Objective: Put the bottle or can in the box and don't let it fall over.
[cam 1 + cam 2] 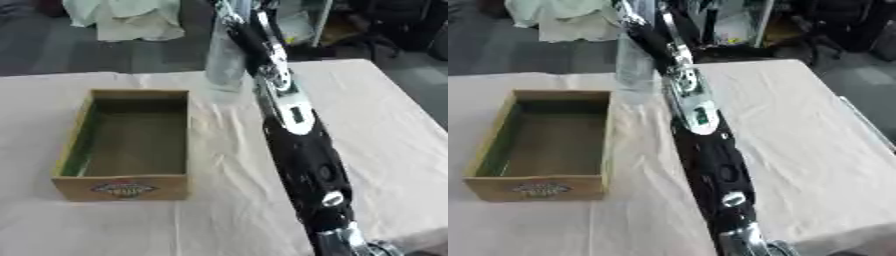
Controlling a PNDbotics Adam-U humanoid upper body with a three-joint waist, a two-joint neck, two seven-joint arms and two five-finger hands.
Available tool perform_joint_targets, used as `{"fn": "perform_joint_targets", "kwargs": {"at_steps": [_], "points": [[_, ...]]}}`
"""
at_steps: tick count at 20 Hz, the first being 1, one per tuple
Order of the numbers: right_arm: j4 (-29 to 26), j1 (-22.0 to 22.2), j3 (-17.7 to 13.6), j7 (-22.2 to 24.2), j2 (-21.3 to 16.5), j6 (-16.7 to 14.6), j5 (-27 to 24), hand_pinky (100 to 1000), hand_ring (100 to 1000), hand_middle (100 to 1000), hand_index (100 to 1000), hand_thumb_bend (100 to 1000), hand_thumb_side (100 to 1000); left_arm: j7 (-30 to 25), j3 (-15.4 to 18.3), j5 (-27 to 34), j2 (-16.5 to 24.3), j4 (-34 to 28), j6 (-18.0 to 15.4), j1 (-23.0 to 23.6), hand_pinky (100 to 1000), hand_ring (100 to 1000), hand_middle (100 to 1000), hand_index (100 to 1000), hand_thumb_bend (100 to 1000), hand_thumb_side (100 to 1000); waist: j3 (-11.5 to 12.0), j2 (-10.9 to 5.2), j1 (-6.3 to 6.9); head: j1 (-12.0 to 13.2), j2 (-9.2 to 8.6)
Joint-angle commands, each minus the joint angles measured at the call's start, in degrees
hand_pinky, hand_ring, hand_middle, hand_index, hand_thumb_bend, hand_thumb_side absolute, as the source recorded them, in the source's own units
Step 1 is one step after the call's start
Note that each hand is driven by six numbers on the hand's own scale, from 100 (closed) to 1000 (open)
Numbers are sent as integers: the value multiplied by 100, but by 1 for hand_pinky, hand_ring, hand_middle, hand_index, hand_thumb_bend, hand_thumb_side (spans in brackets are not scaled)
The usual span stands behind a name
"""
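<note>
Right arm stretched to 12 o'clock; right hand [243,31] holds the clear bottle [224,62], upright in the air near the table's [385,125] far edge, fingers closed on it. Cardboard box [128,187] empty at 9 o'clock. Advice: carry left over the box, keep vertical, lower flat onto box floor.

Table [385,125] under a pale, creased cloth [219,165].
An open cardboard box [127,187] with a printed label on its near wall sits on the left part; a clear bottle [224,62] is held upright in the air by the right hand near the far edge, beyond the box's far right corner.
</note>
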Motion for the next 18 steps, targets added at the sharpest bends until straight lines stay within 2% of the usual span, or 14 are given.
{"fn": "perform_joint_targets", "kwargs": {"at_steps": [1, 7, 13, 14, 15, 18], "points": [[-171, -204, 86, -96, 406, -195, 515, 146, 170, 131, 160, 100, 470, -5, -3, 65, 13, -54, 32, -107, 1000, 1000, 1000, 768, 111, 812, 22, -53, 46, -45, -34], [-131, -157, 232, -284, 1104, -607, 1189, 155, 179, 133, 164, 100, 470, -12, -20, 124, -55, -60, 69, -191, 1000, 1000, 1000, 768, 114, 810, 103, -24, 78, -169, -83], [149, 102, 270, -366, 1595, -1112, 2034, 185, 214, 159, 174, 100, 470, -5, -23, 175, -104, -60, 98, -265, 1000, 1000, 1000, 768, 117, 808, 147, -3, 99, -201, -115], [222, 145, 264, -377, 1659, -1149, 2160, 189, 220, 165, 177, 100, 386, -4, -22, 183, -110, -60, 103, -274, 1000, 1000, 1000, 768, 117, 808, 151, 0, 102, -197, -118], [297, 186, 257, -393, 1727, -1180, 2289, 191, 222, 168, 177, 100, 470, -1, -22, 189, -116, -59, 107, -284, 1000, 1000, 1000, 768, 118, 808, 159, 6, 105, -201, -126], [428, 328, 228, -485, 1955, -1236, 2677, 192, 224, 171, 178, 100, 470, 14, -19, 208, -148, -49, 122, -332, 1000, 1000, 1000, 768, 120, 808, 209, 42, 123, -233, -158]]}}
